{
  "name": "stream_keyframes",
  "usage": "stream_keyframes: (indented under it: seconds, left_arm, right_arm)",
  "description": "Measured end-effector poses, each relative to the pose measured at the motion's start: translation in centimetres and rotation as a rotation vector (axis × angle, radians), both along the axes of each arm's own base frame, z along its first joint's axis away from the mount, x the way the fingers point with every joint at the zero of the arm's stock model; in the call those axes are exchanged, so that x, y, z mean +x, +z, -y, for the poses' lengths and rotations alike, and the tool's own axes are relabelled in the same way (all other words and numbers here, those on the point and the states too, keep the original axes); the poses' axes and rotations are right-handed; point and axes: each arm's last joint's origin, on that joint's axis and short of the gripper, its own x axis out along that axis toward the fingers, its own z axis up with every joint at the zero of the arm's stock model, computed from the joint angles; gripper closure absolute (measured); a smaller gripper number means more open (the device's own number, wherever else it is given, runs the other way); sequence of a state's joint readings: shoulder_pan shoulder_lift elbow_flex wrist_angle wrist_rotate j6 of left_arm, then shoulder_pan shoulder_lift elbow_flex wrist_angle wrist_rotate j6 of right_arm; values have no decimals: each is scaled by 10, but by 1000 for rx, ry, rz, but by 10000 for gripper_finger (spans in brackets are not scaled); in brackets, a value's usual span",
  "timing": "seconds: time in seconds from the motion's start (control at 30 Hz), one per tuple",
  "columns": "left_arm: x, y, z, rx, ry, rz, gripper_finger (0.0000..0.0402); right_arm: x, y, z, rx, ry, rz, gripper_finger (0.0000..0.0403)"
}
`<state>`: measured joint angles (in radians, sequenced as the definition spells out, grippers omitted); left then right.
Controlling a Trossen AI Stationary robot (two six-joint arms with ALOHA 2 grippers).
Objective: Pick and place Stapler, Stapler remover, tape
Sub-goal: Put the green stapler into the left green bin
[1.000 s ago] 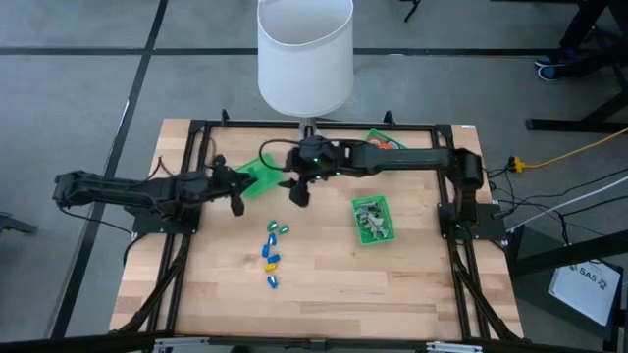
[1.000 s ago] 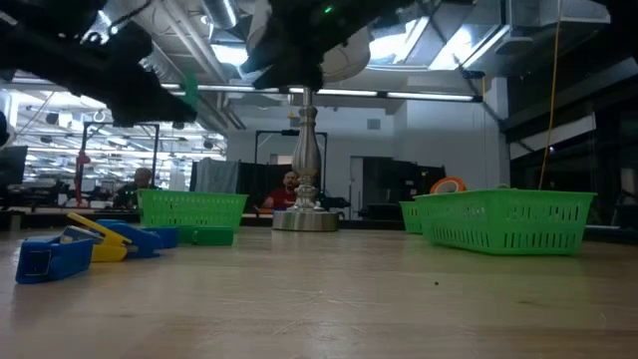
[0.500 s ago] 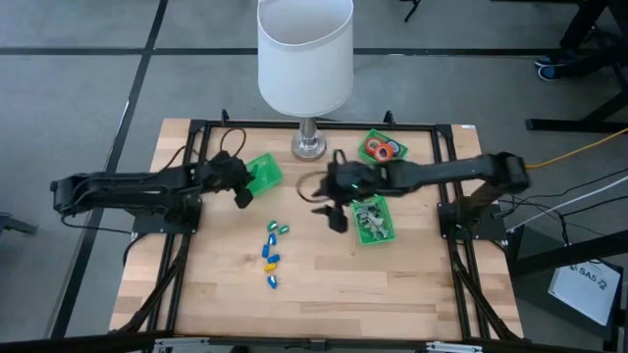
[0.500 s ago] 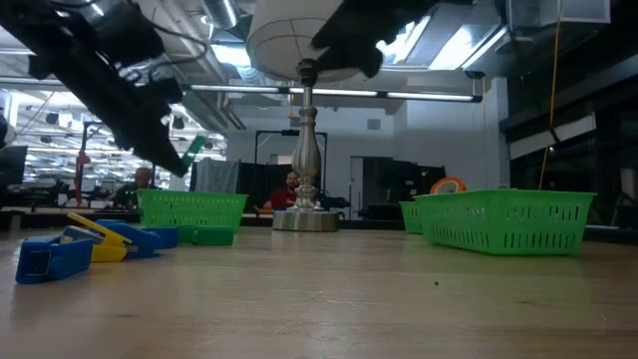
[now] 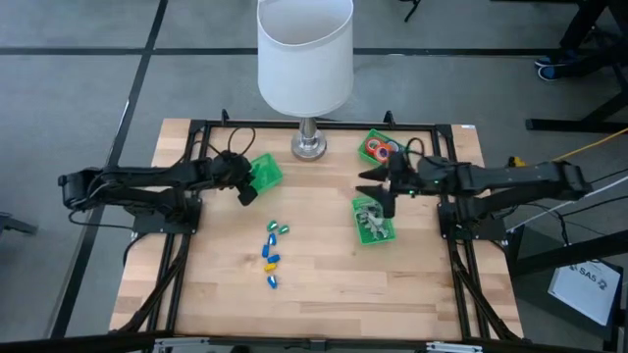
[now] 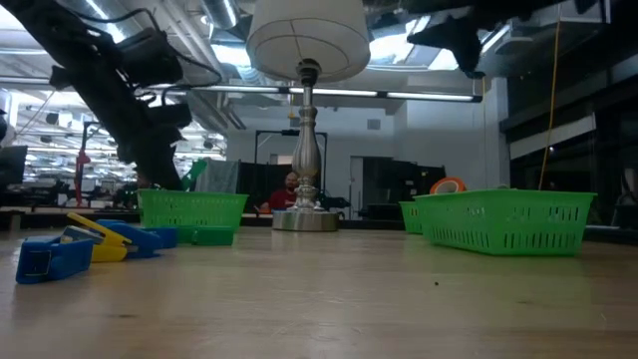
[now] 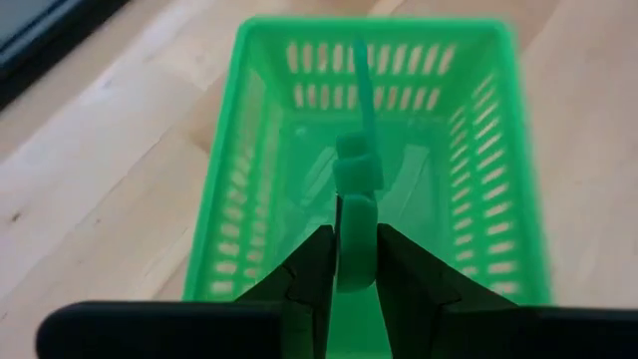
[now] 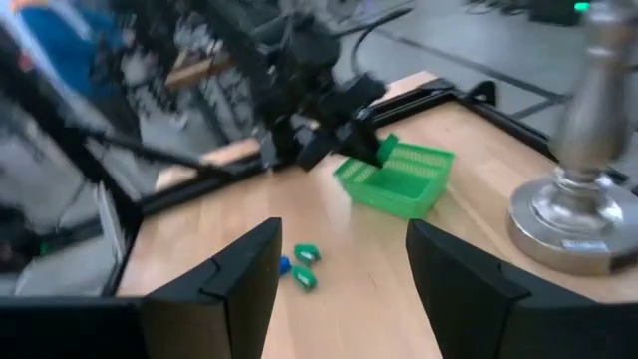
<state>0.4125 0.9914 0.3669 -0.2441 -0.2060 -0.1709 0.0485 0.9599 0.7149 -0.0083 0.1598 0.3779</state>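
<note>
My left gripper (image 7: 346, 239) (image 5: 245, 189) is shut on a small green stapler (image 7: 354, 189) and hangs just over the left green bin (image 7: 229, 150) (image 5: 267, 169). In the low view the stapler (image 6: 194, 175) sits just above the bin's rim (image 6: 191, 199). My right gripper (image 8: 341, 234) (image 5: 378, 193) is open and holds nothing, above the right side near the bin of silvery claw-shaped stapler removers (image 5: 371, 221). The tape rolls (image 5: 381, 149) lie in the far right bin. Blue, yellow and green staplers (image 5: 273, 250) lie on the table's middle. My left gripper pinches the green stapler by its near end (image 7: 349, 261) between the two fingers, coming at it from above and slanting down. The rest of the stapler sticks out past the fingertips with a thin arm spread off it. It is lifted clear over the inside of the bin.
A lamp with a white shade (image 5: 306, 54) stands on its metal base (image 5: 308, 147) at the far middle edge. In the low view the staplers (image 6: 80, 244) lie at left and the right bins (image 6: 503, 219) at right. Bare wood fills the near half of the table.
My right gripper has drawn back from the table's middle by the left bin toward the right edge, ending near the right bins. My left gripper has come down toward the left green bin, carrying the green stapler from well above the rim to just over it.
</note>
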Motion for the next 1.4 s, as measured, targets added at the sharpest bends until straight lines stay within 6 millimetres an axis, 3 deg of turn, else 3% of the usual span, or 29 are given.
stream_keyframes:
  seconds: [0.27,0.47,0.83,1.07,1.3,1.4]
  left_arm:
    - [-1,-10,-9,-26,48,-58,337]
    - [-2,-14,-12,-34,71,-80,329]
    - [-1,-12,-12,-37,39,-86,258]
    - [14,21,-12,19,-78,21,233]
    - [22,65,-2,146,-186,149,232]
    - [22,74,3,161,-218,189,233]
  right_arm:
    - [-25,-15,2,-71,4,86,182]
    - [-46,-39,6,-133,38,205,182]
    - [-77,-86,13,-145,-5,331,182]
    - [-89,-101,14,-262,94,378,183]
    - [-96,-115,20,-290,45,339,183]
    - [-99,-119,23,-308,48,299,183]
